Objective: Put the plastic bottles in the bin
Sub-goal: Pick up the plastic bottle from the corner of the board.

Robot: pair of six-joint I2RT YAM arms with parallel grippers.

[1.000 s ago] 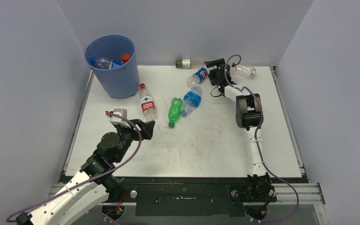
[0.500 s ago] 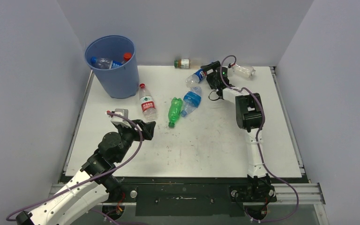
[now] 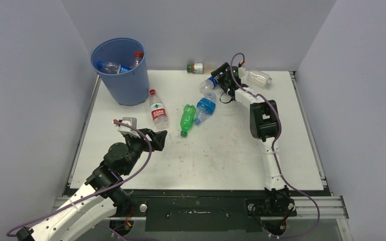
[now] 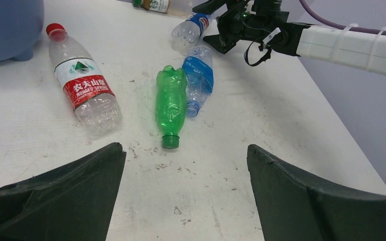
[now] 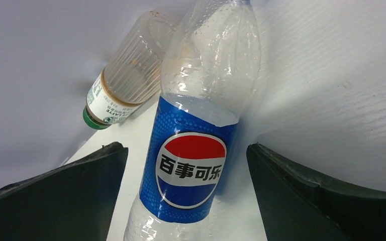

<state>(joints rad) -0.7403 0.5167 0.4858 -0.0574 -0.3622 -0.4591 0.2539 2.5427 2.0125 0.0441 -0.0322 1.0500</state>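
Right gripper (image 3: 217,80) released, jaws spread wide either side of the Pepsi bottle (image 5: 193,160), which lies on the desk (image 3: 221,150) with a gap on each side. Just beyond it, a small ribbed bottle with a green cap (image 5: 125,85) lies against the back wall. Left gripper (image 4: 185,150) also released, holding nothing, high over the desk near the green bottle (image 4: 170,105). A blue-label bottle (image 4: 198,75) lies touching the green one; a red-label bottle (image 4: 83,88) lies apart to the left. The bin (image 3: 123,78) stands at the far left corner with bottles inside (image 3: 113,66).
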